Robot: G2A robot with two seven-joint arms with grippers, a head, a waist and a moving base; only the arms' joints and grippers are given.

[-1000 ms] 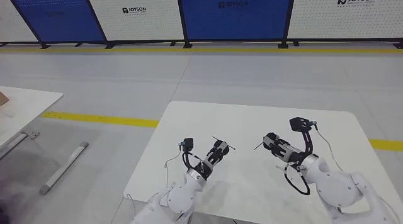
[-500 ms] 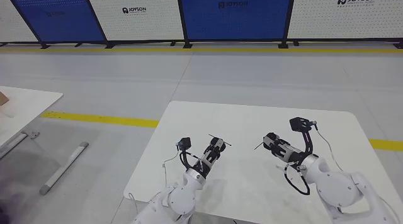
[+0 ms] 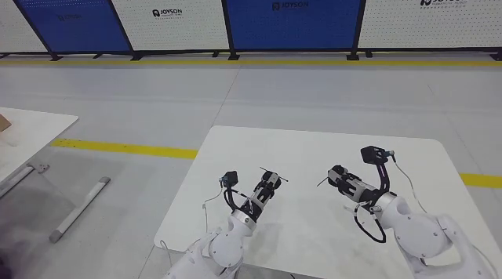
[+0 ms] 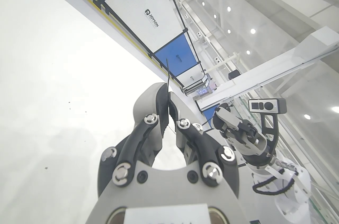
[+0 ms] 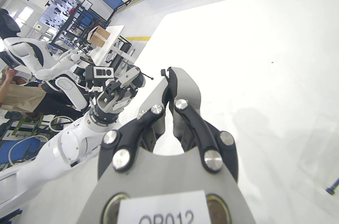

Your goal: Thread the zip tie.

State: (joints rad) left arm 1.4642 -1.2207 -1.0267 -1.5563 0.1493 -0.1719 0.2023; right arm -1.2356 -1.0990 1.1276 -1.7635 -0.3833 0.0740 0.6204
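Zip tie [image 4: 167,74]: we see it as a thin black strip pinched in the left jaws, which are closed flat on it, with its free end sticking out past their tips. The left arm [image 3: 233,238] rises from the near edge of the desk [image 3: 314,146] and slants toward the far right. Its jaws are held above the desk's left half, well in from the left edge. The right arm [image 3: 408,228] comes in from the near right corner and slants toward the far left, so the two sets of jaws face each other tip to tip, with a gap between them. The right jaws are closed too, on a small black end piece [image 5: 163,72] that shows at their tips. We cannot tell whether it belongs to the same strip. We count two arms, two sets of jaws, two black ends and two desks. Both sets of jaws sit well back from the far edge and the right edge, with white desk surface between.
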